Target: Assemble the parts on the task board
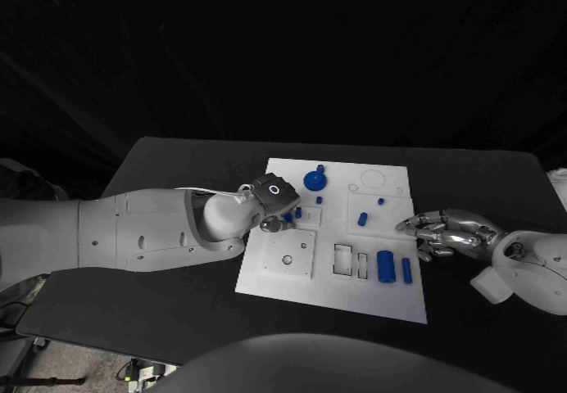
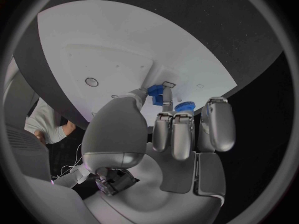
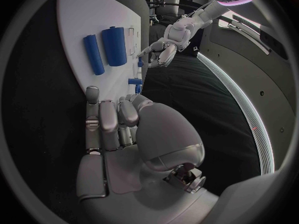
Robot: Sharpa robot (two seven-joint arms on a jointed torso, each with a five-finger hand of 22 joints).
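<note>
Head view: left hand (image 1: pixel 274 214) sits over the task board's (image 1: pixel 390 299) left part, pinching a small blue peg (image 2: pixel 154 90) — probably to seat it. Right hand (image 1: pixel 446 233) waits at the board's right edge, fingers curled, holding nothing.

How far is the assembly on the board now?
Early stage. Some small parts seem to stand in the task board. The left hand pinches a blue piece. Two blue cylinders lie loose, and the right hand holds nothing.
</note>
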